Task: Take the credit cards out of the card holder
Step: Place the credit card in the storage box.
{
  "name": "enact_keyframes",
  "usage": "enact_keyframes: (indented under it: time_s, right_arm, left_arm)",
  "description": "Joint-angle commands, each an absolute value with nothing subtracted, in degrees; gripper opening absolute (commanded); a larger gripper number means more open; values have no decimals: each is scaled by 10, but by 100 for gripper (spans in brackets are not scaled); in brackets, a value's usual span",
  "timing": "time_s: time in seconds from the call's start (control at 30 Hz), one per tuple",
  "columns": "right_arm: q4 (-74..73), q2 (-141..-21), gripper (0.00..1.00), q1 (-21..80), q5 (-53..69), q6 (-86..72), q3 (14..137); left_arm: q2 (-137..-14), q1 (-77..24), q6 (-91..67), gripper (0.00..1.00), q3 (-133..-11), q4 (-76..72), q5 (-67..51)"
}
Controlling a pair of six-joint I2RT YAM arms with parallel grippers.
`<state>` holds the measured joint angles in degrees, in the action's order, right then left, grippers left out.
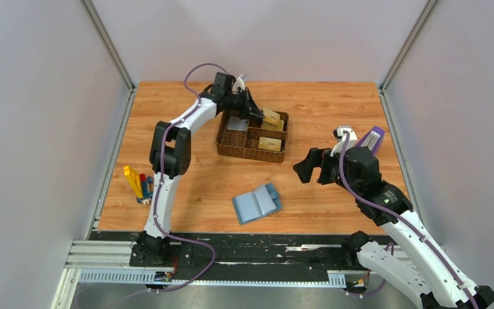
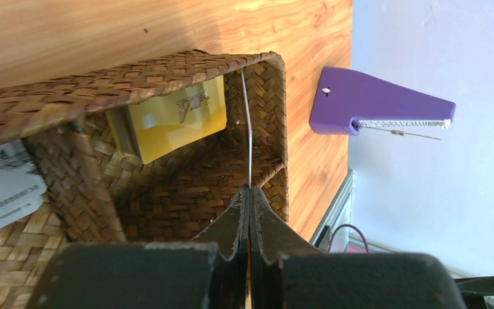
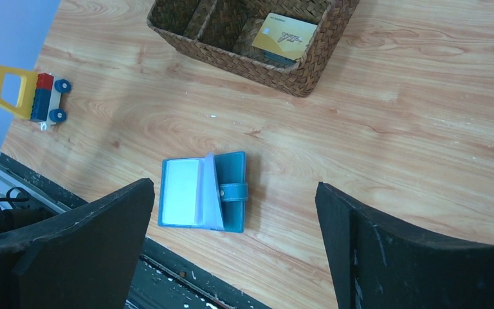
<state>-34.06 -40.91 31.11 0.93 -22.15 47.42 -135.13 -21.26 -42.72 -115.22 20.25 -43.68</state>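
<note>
Right up at the lens, clamped tight: the left gripper (image 2: 249, 192), pinching a thin card (image 2: 248, 129) edge-on, upright out of the fingertips. Hanging over a corner compartment of the woven tray (image 2: 135, 71). Just behind, a gold card (image 2: 173, 119) leaning against the tray wall in that same compartment. Off to the left, a white printed card (image 2: 3, 190) in the next one. Beyond the rim, a purple metronome (image 2: 373, 103) on the table (image 2: 167, 32).

Over to the right gripper (image 3: 235, 190): spread as wide as can be, holding nothing, hovering above the table. Straight below, between the fingers, the card holder (image 3: 196, 192), lying open near the table's front edge, well apart from the tray. A second gold card (image 3: 284, 37) flat in the tray's near corner. Toy blocks (image 3: 32, 96) away at the table's left edge.
</note>
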Motion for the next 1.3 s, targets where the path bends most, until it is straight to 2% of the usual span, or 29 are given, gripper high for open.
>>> enact_keyframes:
  time_s: [0.0,0.3,0.8,0.93,1.27]
  right_arm:
    - [-347,-410,100,314,0,-213,504]
    - [-349,-413,100,313,1,-216,510]
    - [-368,-407,100,314,-22,-220,526]
    - [-373,-407,100,314,-26,-220,529]
    - [-373,-414,100,314,-34,-211,530]
  left_arm:
    - [-1348,-219,-445,0,-1133,160,-449]
    - [-1349,-219,-445,1,-1112,144,-450]
    - [-1395,-228,-453,19,-1163,138,-439]
    - [-1403,-228,-452,27,-1177,143,-438]
    - [-1365,-228,-420,39,-1186,210,-422]
